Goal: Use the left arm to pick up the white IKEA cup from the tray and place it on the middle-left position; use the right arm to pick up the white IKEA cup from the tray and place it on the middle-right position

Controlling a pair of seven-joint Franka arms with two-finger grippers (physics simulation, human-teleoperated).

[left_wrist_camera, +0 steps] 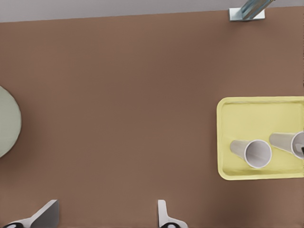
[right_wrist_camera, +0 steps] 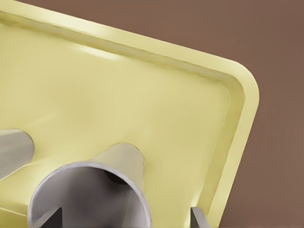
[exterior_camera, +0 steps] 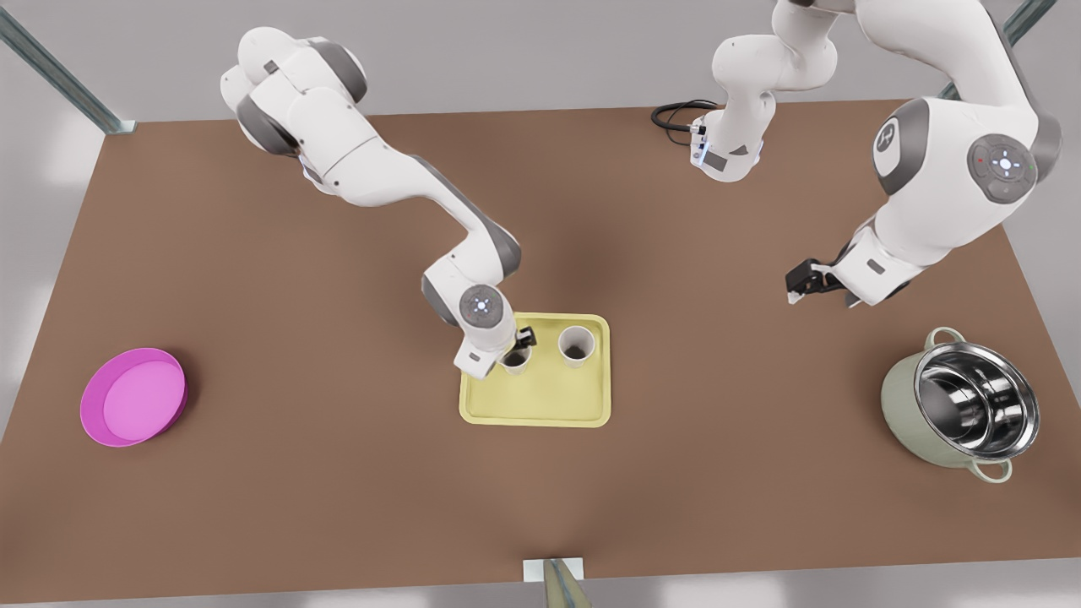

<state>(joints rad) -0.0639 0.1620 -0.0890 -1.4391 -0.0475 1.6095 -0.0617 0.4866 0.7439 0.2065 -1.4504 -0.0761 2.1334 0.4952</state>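
Two white cups stand upright on the pale yellow tray (exterior_camera: 540, 409) (left_wrist_camera: 247, 114) (right_wrist_camera: 142, 95). My right gripper (exterior_camera: 519, 344) (right_wrist_camera: 126, 217) is down at the cup on the front view's left (exterior_camera: 517, 361) (right_wrist_camera: 90, 190) (left_wrist_camera: 287, 141). It is open, with one finger (right_wrist_camera: 52, 218) inside the cup's mouth and the other finger (right_wrist_camera: 199, 218) outside its wall. The other cup (exterior_camera: 576, 344) (left_wrist_camera: 256, 153) (right_wrist_camera: 12, 152) stands free beside it. My left gripper (exterior_camera: 798, 285) (left_wrist_camera: 104, 221) waits open above bare table at the front view's right, well away from the tray.
A magenta bowl (exterior_camera: 133, 397) sits at the front view's far left. A pale green steel-lined pot (exterior_camera: 963, 405) (left_wrist_camera: 7, 121) stands at the far right, near the left arm. Brown tabletop lies on both sides of the tray. A black cable (exterior_camera: 676, 114) lies at the table's back edge.
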